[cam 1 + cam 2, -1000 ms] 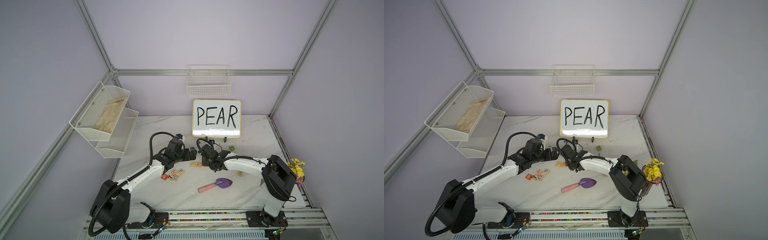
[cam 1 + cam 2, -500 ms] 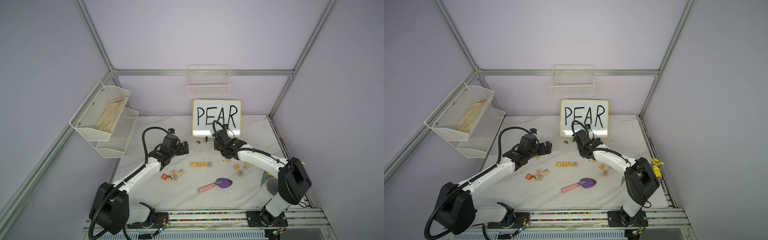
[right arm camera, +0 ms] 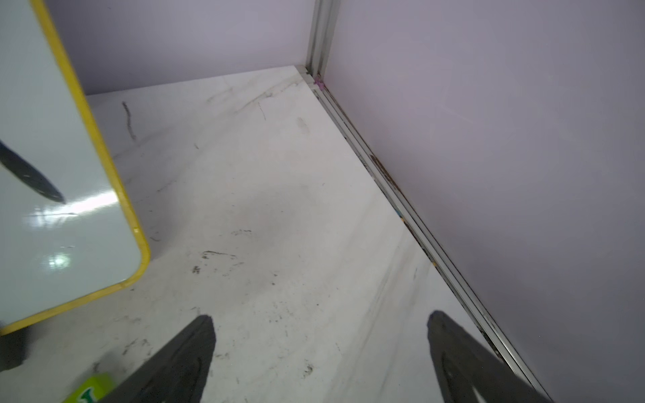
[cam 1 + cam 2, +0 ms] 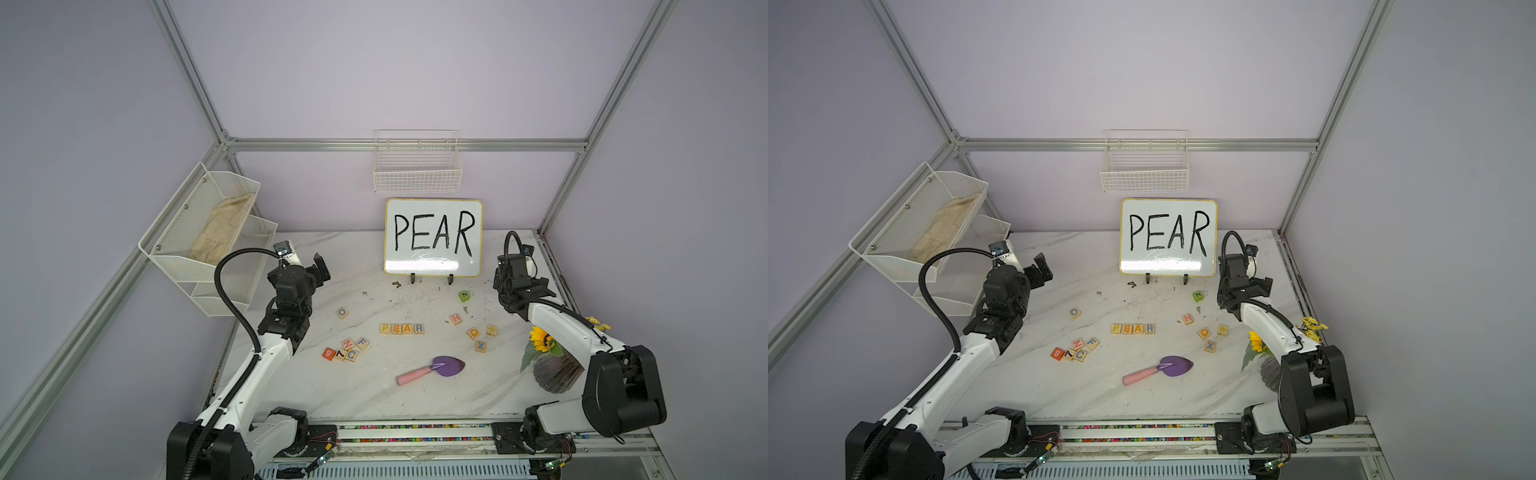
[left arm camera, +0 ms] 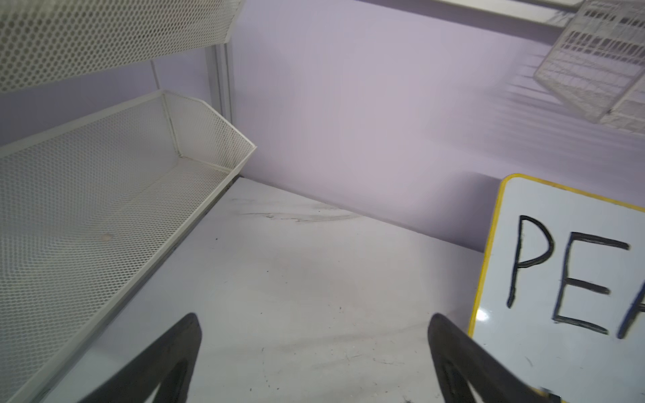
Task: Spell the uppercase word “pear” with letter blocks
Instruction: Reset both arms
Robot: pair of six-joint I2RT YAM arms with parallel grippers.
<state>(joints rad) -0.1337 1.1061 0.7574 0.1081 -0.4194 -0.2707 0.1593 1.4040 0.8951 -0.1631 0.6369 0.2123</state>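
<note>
Left pincer [image 5: 314, 326] and right pincer [image 3: 319, 324] gape wide and empty at opposite edges, seemingly because the letter blocks [image 4: 401, 329] already sit on the surface [image 4: 365, 390], touching in a row reading PEAR like the whiteboard [image 4: 434, 237].

marble table [image 4: 374, 395] bears letter blocks [image 4: 401, 329], trowel [image 4: 432, 369], whiteboard [image 4: 433, 237], vase [image 4: 555, 374]

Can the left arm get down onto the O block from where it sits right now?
Probably yes. The left gripper is open and holds nothing, raised beside the wire rack. The O block sits alone, well apart from the nearest blocks, and nothing stands between it and the gripper.
</note>
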